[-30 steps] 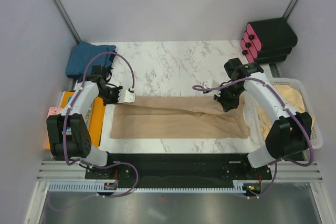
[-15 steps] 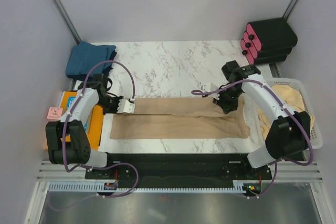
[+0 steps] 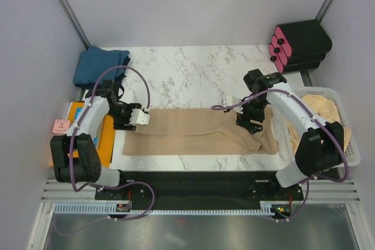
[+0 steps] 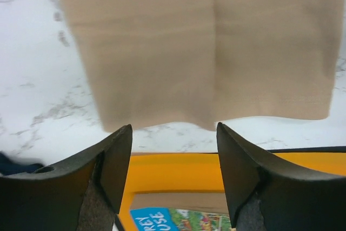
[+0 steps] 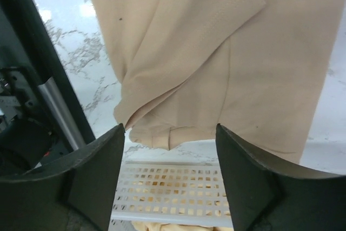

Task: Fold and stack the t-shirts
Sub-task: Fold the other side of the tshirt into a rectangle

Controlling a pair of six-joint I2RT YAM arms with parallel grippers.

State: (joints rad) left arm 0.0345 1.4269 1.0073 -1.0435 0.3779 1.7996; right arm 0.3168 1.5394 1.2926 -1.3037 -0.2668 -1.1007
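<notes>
Along the bottom edge of the left wrist view, read white letters "REY" over "USE" on a blue strip of the picture book (image 4: 178, 219); the rest is cut off by the frame. Logged its orange cover at the left side of the overhead view, lying beside the left edge of the marble table (image 3: 193, 80).

Far right of the overhead view: noted a white basket (image 3: 326, 92) of perforated plastic, holding crumpled pale beige cloth (image 3: 328, 112). Upper right corner: noted a black case (image 3: 304, 39) with pink round pieces along one side. Spotted a small pink object (image 3: 60, 126) left of the book; cannot tell what it is.

Lower middle of the table: found the tan t-shirt (image 3: 187, 136) laid out as a long flat band running left to right, bunched and wrinkled at its right end. Upper left: found the dark teal t-shirt (image 3: 99, 67) folded at the table corner, well apart from the tan one.

Checked left gripper (image 3: 140, 117) at the band's left end: jaws released and spread; from its wrist, cloth edge lies just beyond the fingertips (image 4: 121, 133). Checked right gripper (image 3: 251, 122) over the bunched right end: jaws likewise spread, clamping nothing; from its wrist, folded hem and sleeve just above the fingertips (image 5: 116, 133), basket below.
</notes>
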